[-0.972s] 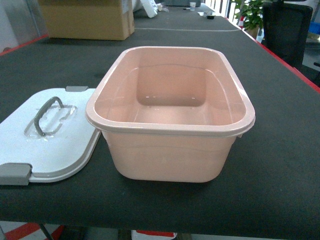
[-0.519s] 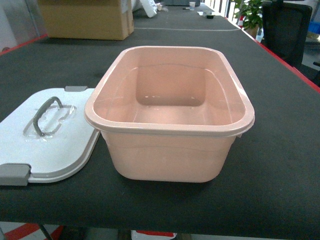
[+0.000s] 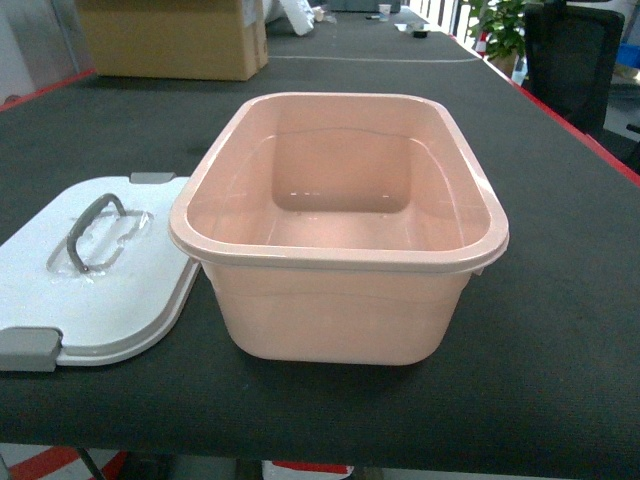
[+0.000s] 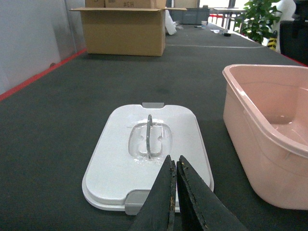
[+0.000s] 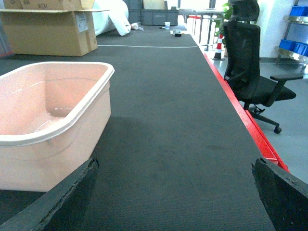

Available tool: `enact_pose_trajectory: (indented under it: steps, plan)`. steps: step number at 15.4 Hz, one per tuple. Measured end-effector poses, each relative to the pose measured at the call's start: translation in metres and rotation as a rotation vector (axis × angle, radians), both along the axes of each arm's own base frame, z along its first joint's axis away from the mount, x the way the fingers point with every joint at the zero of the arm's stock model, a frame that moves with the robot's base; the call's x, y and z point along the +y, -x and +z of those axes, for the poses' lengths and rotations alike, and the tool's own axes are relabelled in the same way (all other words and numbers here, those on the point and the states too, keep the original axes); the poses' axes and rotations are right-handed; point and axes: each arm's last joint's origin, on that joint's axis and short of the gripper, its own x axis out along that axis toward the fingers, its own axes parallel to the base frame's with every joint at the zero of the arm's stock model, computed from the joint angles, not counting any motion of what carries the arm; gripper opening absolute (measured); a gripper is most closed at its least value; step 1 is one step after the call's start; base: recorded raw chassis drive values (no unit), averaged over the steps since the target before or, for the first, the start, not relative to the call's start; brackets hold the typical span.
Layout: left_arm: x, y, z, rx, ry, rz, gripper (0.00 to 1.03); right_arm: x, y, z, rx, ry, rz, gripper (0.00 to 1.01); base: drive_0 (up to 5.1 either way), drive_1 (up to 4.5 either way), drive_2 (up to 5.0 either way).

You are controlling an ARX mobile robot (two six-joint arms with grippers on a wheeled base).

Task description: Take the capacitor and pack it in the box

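The pale pink box (image 3: 340, 240) stands open and empty on the dark table, in the middle of the head view. Its white lid (image 3: 95, 275) with the grey handle (image 3: 92, 232) lies flat to its left. No capacitor shows in any view. My left gripper (image 4: 174, 161) is shut with nothing in it, held just short of the near end of the lid (image 4: 149, 154), with the box (image 4: 269, 130) to its right. My right gripper (image 5: 175, 166) is open wide over bare table, to the right of the box (image 5: 48, 120). Neither gripper shows in the head view.
A brown cardboard carton (image 3: 175, 38) stands at the far left of the table. A black office chair (image 5: 252, 67) sits beyond the table's red right edge (image 5: 240, 113). A potted plant (image 3: 500, 25) is at the far right.
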Motion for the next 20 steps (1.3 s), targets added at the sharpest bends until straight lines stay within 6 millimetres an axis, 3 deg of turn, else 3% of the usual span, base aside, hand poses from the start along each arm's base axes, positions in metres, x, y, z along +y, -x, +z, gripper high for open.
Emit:
enact_pose_trajectory:
  steps: [16,17,18,20]
  plan:
    - [0.0,0.031,-0.003,0.014,0.002,0.003,0.02,0.0,0.0,0.0,-0.001,0.0,0.0,0.98,0.0,0.0,0.0]
    - [0.0,0.031,-0.003,0.011,0.002,0.001,0.04,0.0,0.0,0.0,0.0,0.0,0.0,0.98,0.0,0.0,0.0]
    - [0.0,0.031,-0.002,0.002,0.002,0.002,0.15,0.0,0.0,0.0,0.001,0.0,0.0,0.98,0.0,0.0,0.0]
    - [0.0,0.031,-0.002,0.006,0.002,0.002,0.45,0.0,0.0,0.0,0.0,0.0,0.0,0.98,0.0,0.0,0.0]
